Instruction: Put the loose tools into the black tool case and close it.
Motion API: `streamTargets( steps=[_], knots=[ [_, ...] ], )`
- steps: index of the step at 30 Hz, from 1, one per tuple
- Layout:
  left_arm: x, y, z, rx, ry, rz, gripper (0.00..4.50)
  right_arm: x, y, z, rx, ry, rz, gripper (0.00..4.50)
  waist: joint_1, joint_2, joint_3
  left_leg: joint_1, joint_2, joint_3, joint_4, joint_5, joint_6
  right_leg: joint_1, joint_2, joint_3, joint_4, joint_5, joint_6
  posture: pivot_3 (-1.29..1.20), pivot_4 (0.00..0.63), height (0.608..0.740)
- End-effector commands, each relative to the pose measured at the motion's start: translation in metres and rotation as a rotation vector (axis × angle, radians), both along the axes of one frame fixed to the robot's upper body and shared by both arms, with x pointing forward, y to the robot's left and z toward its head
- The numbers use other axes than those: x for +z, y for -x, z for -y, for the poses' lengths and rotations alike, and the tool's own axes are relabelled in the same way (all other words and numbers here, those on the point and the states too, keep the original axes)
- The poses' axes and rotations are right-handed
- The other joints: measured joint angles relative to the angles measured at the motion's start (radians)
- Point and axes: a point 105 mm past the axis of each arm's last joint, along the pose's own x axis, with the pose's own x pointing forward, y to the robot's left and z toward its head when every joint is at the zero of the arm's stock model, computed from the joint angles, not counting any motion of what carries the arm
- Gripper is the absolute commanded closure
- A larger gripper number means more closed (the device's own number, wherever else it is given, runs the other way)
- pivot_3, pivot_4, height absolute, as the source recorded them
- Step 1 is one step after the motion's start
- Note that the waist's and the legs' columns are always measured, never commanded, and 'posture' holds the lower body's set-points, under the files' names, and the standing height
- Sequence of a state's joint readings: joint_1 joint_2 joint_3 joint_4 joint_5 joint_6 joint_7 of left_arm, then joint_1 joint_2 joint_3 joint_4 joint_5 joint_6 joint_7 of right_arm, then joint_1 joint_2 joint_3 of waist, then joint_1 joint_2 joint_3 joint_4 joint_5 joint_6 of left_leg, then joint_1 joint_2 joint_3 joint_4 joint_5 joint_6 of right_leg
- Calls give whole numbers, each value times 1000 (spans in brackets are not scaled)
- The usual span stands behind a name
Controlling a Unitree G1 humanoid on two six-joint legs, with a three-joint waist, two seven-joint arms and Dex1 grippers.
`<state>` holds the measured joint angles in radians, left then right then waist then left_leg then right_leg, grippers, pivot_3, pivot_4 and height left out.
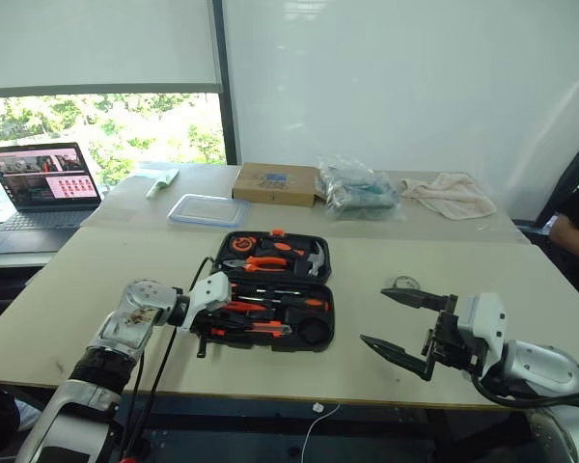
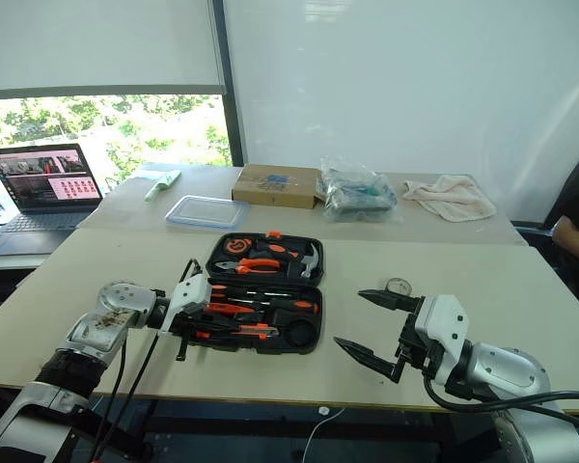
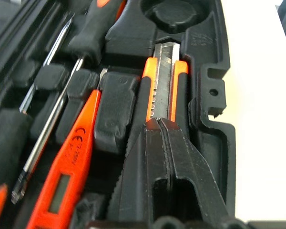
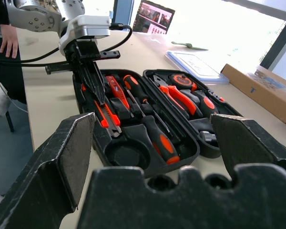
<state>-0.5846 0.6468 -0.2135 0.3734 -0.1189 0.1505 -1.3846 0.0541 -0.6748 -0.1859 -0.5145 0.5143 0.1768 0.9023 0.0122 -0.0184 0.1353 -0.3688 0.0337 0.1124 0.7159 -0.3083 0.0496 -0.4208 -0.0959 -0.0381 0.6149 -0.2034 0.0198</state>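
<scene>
**Left eye view: pinched tips on knife in open case**

Near right, right gripper (image 1: 399, 326) spread wide, empty. Near left, left gripper (image 1: 202, 344) clenched, tips on utility knife (image 3: 164, 81). Farther, black tool case (image 1: 320, 268) lying open mid-table.

Black and orange over a pale tabletop
The tool case (image 1: 320, 267) is black, its moulded slots black too; the pliers (image 1: 256, 264) have orange handles, the long screwdrivers (image 1: 294, 302) black handles banded orange, the small screwdriver (image 3: 66, 179) is all orange, and the utility knife (image 3: 163, 88) is orange and black with a grey blade. The left tool (image 3: 169, 157) has black fingers under a white and silver wrist; the right tool (image 1: 398, 323) matches. The tabletop (image 1: 444, 265) is cream, the cardboard box (image 1: 275, 182) brown, the lidded container (image 1: 207, 209) clear with a bluish rim, the cloth (image 1: 451, 194) beige
</scene>
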Motion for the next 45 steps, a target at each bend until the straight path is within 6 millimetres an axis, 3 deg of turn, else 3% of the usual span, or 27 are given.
streamTargets(
  steps=[1,3,6,10,16,18,22,26,28,33,36,40,45],
  knots=[
    [-25,13,-8,18,-12,-88,4490,15,5,6,-23,2,66,0,0,2,-1,0,0,0,0,0,0,0,0,0,0,0,0,0,150,740],
    [-7,6,-9,42,99,17,4490,15,9,14,-54,4,59,0,-1,3,-2,0,0,1,-2,0,0,-1,0,1,0,2,1,0,150,740],
    [22,2,-21,88,255,154,3726,10,15,32,-117,12,30,0,0,2,-1,-2,0,0,-4,0,0,-3,0,0,-1,5,-3,0,150,740],
    [36,14,-58,149,273,277,2193,-8,28,66,-248,51,-32,0,0,-2,1,-6,0,0,-4,-1,1,-5,0,-1,-3,4,-3,0,150,740],
    [41,51,-110,240,301,207,79,-32,38,108,-472,53,-176,0,-6,-2,2,-6,1,1,-4,-4,2,-6,-2,-1,-5,3,-1,0,150,740],
    [44,55,-114,260,318,205,79,-30,29,112,-525,26,-215,0,-4,-1,3,-6,0,1,-4,-4,2,-7,-4,-2,-4,-1,-6,0,150,740],
    [50,56,-105,257,364,149,79,-20,-1,101,-517,95,-299,0,-1,0,4,-6,0,2,-3,-3,2,-7,-9,-2,-4,1,-4,0,150,740],
    [60,49,-82,229,434,162,79,0,-57,81,-547,185,-449,0,-15,1,8,-6,0,3,-3,-1,1,-10,-10,-2,-3,4,-4,0,150,740],
    [58,46,-75,223,433,159,79,-3,-78,82,-641,245,-547,0,-16,1,8,-13,0,3,-4,2,0,-17,-8,-3,-3,8,-10,0,150,740],
    [61,38,-57,213,467,174,79,-7,-121,64,-655,375,-593,0,-7,0,8,-24,0,3,-5,7,-10,-26,0,-5,-3,10,-7,0,150,740],
    [63,37,-49,204,481,183,79,-15,-139,66,-673,437,-601,0,-12,0,8,-37,-3,3,-4,7,-11,-36,0,-5,-3,12,-4,0,150,740],
    [64,37,-45,202,488,184,79,-21,-152,59,-627,466,-603,0,-11,0,8,-39,-4,4,-4,6,-9,-36,-2,-7,-6,11,-1,0,150,740],
    [65,38,-44,196,481,195,0,-28,-159,65,-633,510,-628,1485,-14,0,8,-39,-3,4,-3,6,-8,-36,-2,-7,-5,11,0,0,150,740]
  ],
)
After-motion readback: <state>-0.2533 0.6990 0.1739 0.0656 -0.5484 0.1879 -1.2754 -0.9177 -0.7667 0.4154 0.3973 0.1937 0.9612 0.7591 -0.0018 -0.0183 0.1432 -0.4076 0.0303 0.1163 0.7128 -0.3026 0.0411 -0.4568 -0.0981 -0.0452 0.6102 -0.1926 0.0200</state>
